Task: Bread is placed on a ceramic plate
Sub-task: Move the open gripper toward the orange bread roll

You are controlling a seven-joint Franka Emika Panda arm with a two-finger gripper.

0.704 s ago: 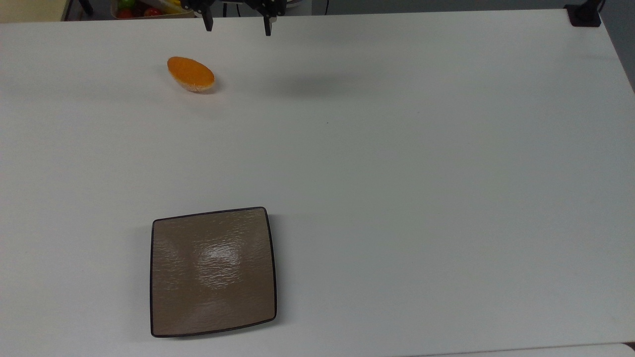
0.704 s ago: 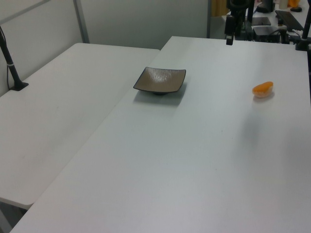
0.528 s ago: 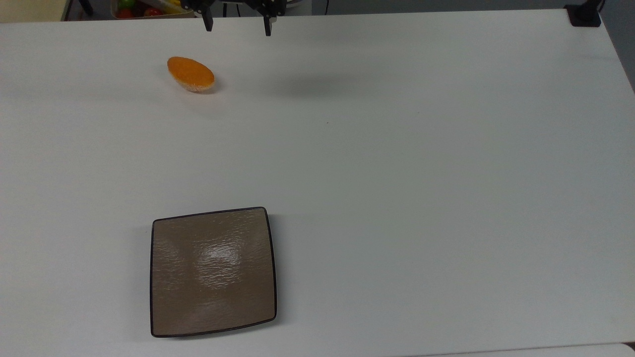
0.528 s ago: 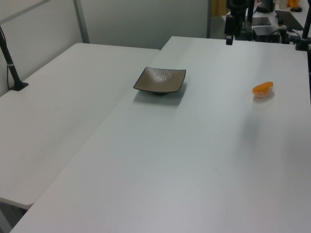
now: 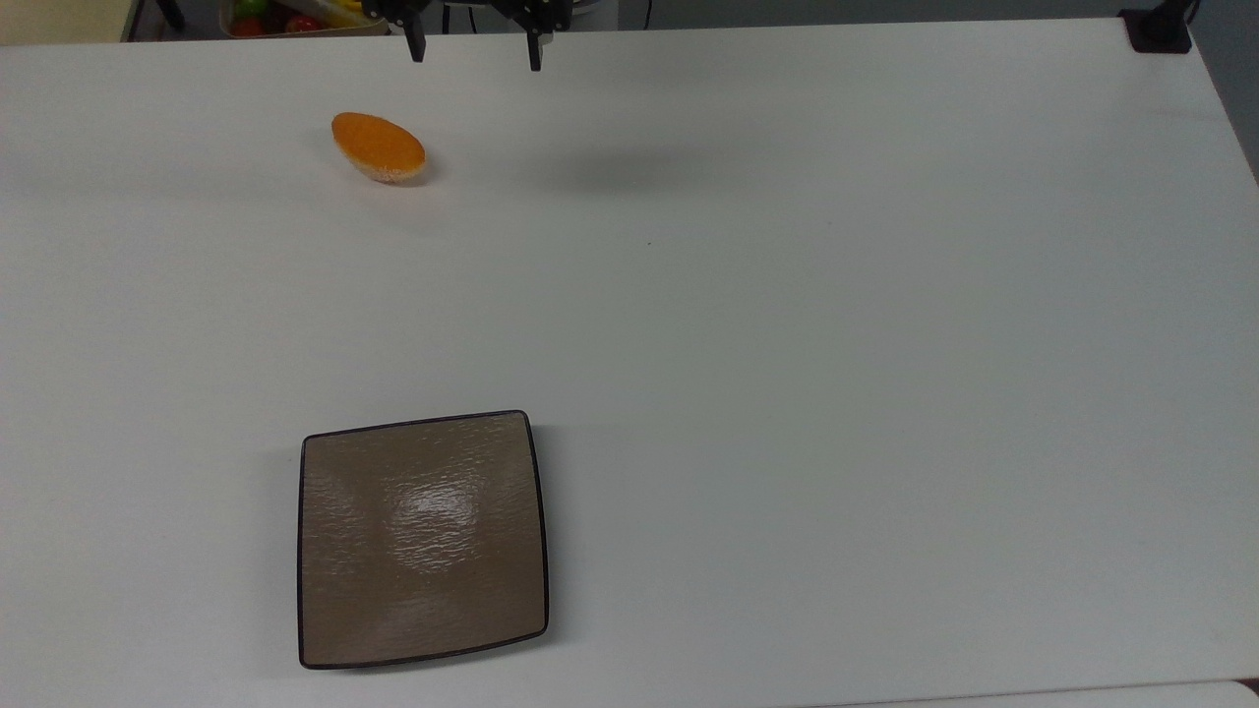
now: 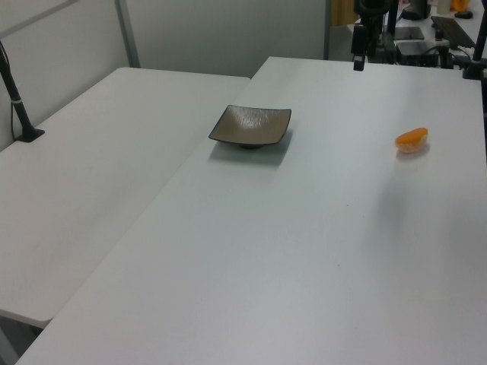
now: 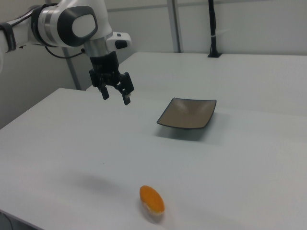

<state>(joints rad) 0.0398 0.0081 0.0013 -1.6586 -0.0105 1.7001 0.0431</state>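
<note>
One broad white table (image 5: 787,344) carries everything, and next to nothing on it has shifted over the last fraction of a second: the robot arm (image 7: 67,24) hangs high above the surface, and its gripper (image 5: 475,57) has crept only a hair toward the top view's right, its two fingers spread wide with nothing between them. The ceramic plate (image 5: 423,538) sits where it did, bare, in the lower left of the top view and well apart from everything else. The bread (image 5: 379,147), smallest of all, has not moved either; it lies on the table near the far edge in the top view, orange side up with a pale strip along its lower edge, a little to the left of and below the gripper there. In the right view the bread (image 7: 152,200) lies in the foreground, well clear of the plate (image 7: 188,113). So the task looks barely begun: the approach and descent to the bread have yet to come, then the carry to the plate.
</note>
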